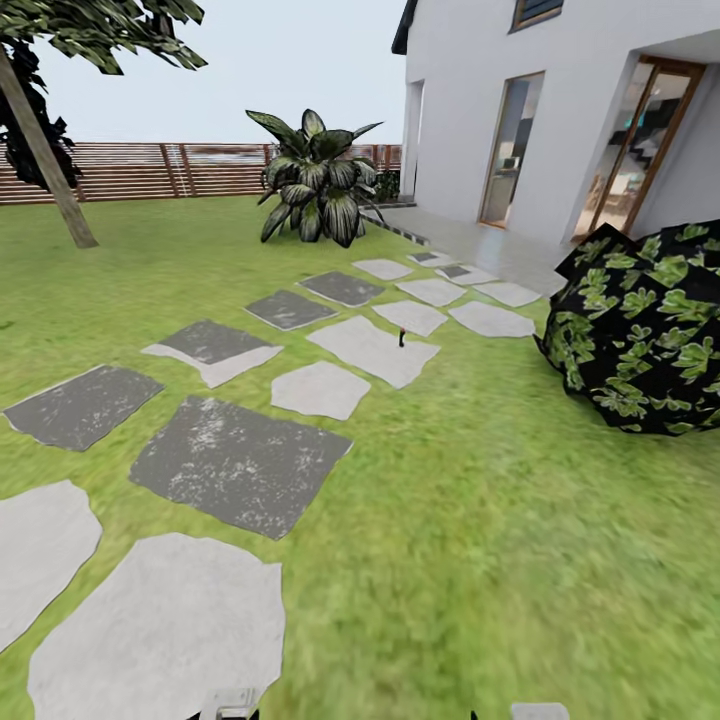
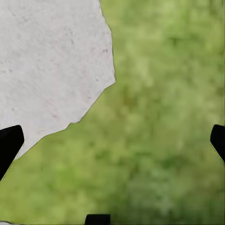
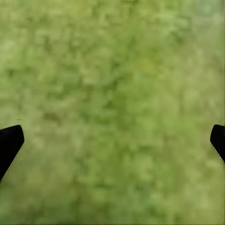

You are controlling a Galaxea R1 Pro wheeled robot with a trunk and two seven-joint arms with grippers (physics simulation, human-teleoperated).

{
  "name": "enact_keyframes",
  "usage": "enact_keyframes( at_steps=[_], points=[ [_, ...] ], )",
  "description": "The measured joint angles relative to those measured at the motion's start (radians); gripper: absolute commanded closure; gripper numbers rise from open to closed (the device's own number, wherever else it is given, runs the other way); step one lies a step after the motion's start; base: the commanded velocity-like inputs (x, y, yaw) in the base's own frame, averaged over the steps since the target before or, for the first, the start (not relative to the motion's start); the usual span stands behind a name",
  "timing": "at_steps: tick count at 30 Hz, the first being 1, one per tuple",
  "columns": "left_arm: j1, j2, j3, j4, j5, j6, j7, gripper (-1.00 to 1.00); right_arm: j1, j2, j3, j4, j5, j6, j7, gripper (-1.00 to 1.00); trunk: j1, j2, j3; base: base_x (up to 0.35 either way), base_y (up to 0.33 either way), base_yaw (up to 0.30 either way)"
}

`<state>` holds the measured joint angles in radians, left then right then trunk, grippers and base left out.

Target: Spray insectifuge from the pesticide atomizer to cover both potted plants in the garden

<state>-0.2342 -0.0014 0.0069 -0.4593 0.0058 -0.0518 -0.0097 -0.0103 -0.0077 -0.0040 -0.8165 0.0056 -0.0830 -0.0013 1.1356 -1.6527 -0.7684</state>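
**Both grippers spread over lawn, atomizer far up the stone path**

The left gripper (image 2: 112, 140) hangs with its 2 black fingertips (image 2: 9, 143) spread wide apart, holding nothing. Between them the left wrist view shows blurred green grass and the ragged edge of a pale paving slab (image 2: 51, 65) in the upper left of that frame. The right gripper (image 3: 112, 140) is spread the same way, empty, with only grass (image 3: 112, 93) beneath it.

In the head view, small grey parts of the arms poke in at the bottom edge. Just above them, at the lower left, lies a large pale stepping stone (image 1: 160, 630), and beyond it a dark grey mottled one (image 1: 240, 465). The stones, pale and dark mixed, run diagonally toward the upper right, ending at a paved strip by the white house (image 1: 560, 130) with its tall glass doors.

On a pale slab near the frame's centre stands a tiny dark upright object, likely the pesticide atomizer (image 1: 402, 338), too small to make out in detail.

A dark bush with bright green leaves (image 1: 640, 330) sits at the right edge. A big striped agave (image 1: 318, 180) stands at upper centre, before a brown slatted fence (image 1: 150, 170). A leaning tree trunk (image 1: 45, 160) fills the upper left.
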Motion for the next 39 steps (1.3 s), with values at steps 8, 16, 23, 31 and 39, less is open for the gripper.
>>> enact_keyframes(
  at_steps=[8, 16, 23, 31, 39],
  points=[
    [0.000, 0.000, 0.000, 0.000, 0.000, 0.001, 0.000, -1.00, 0.000, 0.000, 0.002, -0.066, 0.000, 0.000, 0.000, -1.00, 0.000, 0.000, 0.000, 0.348, 0.000, 0.000],
    [0.000, 0.000, 0.001, 0.000, 0.002, 0.001, 0.001, -1.00, 0.000, 0.001, 0.002, -0.075, 0.000, 0.000, 0.000, -1.00, 0.000, 0.000, 0.000, 0.348, 0.000, 0.000],
    [0.000, 0.000, 0.002, 0.000, 0.000, 0.001, 0.000, -1.00, 0.000, 0.001, -0.001, -0.075, 0.000, 0.000, 0.000, -1.00, 0.000, 0.000, 0.000, 0.348, 0.000, 0.000],
    [0.000, 0.002, 0.003, -0.001, 0.001, 0.002, 0.000, -1.00, 0.000, 0.000, -0.002, -0.076, 0.000, -0.001, 0.000, -1.00, 0.000, 0.000, 0.000, 0.348, 0.000, 0.000],
    [0.000, 0.001, 0.002, -0.002, 0.004, 0.003, 0.000, -1.00, 0.000, 0.005, 0.006, -0.083, 0.002, -0.009, 0.000, -1.00, 0.000, 0.000, 0.000, 0.348, 0.000, 0.000]
  ],
)
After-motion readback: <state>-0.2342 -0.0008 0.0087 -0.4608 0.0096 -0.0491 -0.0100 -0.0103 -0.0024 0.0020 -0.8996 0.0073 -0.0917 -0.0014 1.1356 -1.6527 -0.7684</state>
